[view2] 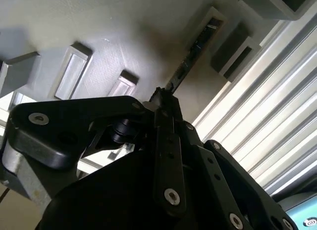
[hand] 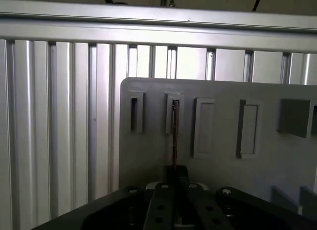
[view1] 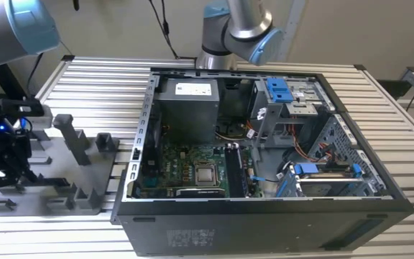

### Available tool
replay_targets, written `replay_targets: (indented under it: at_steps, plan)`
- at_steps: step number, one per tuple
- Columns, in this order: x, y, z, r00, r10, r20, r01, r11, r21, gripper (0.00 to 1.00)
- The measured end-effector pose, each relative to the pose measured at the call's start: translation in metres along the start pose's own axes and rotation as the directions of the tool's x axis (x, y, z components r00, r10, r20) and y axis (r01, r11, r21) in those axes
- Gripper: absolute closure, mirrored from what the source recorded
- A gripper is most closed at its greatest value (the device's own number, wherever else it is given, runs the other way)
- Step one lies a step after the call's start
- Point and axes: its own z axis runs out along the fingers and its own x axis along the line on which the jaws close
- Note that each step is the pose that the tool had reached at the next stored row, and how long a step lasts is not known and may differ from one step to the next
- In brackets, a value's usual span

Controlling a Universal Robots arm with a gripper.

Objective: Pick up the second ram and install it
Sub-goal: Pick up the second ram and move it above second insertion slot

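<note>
The arm [view1: 16,24] comes down at the exterior view's left. Its wrist hangs over the grey plastic tray [view1: 101,175], which lies on the slatted table [view1: 99,81] just beside the open computer case [view1: 264,232]. In both wrist views the claw [hand: 175,173] points straight down at the tray. Its fingers are pressed together on the near edge of the second ram [hand: 174,133]. The ram [view2: 190,61] shows edge-on as a thin dark strip. Its far end sits in a narrow slot [hand: 174,108], the second one in from the tray's edge, beside wider recesses [hand: 203,126].
</note>
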Motion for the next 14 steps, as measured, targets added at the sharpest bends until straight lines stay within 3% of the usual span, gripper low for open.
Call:
replay_targets:
  at_steps: [14]
  plan:
    - [-0.0005, -0.0002, -0.0125, 1.0, 0.0, -0.0014, 0.0, 1.0, 0.0, 0.86]
